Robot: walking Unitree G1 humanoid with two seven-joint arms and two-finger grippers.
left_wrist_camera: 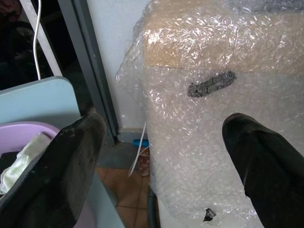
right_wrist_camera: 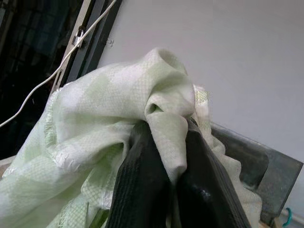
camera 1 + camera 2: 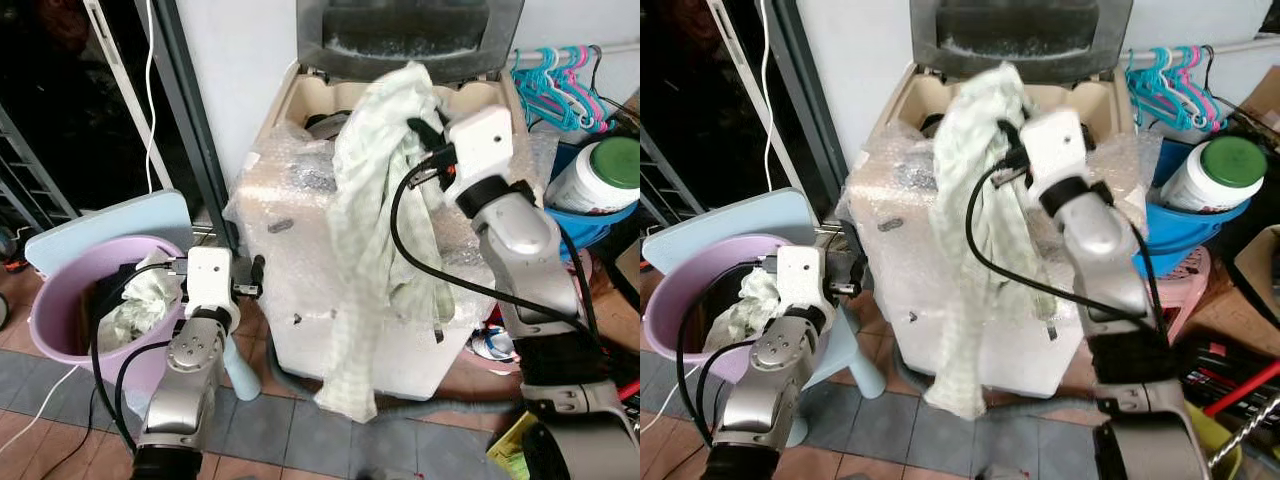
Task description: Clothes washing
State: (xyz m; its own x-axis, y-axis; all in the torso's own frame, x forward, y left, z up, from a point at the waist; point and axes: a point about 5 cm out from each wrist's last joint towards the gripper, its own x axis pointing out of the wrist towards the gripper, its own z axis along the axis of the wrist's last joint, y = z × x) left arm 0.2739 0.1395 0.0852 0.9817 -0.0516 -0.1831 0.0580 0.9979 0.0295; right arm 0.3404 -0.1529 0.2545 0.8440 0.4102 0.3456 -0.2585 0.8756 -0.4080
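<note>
The washer [image 3: 340, 260], wrapped in bubble wrap, stands with its lid [image 3: 410, 30] up against the wall. The right arm reaches up and forward over its front, and the right gripper [image 2: 164, 166] pinches a fold of the pale green cloth [image 3: 375, 220], which hangs down the washer's front almost to the floor. The left arm is bent low beside the pink tub [image 3: 60, 310] of laundry, the left gripper [image 1: 156, 156] spread wide, holding nothing, facing the washer's side.
</note>
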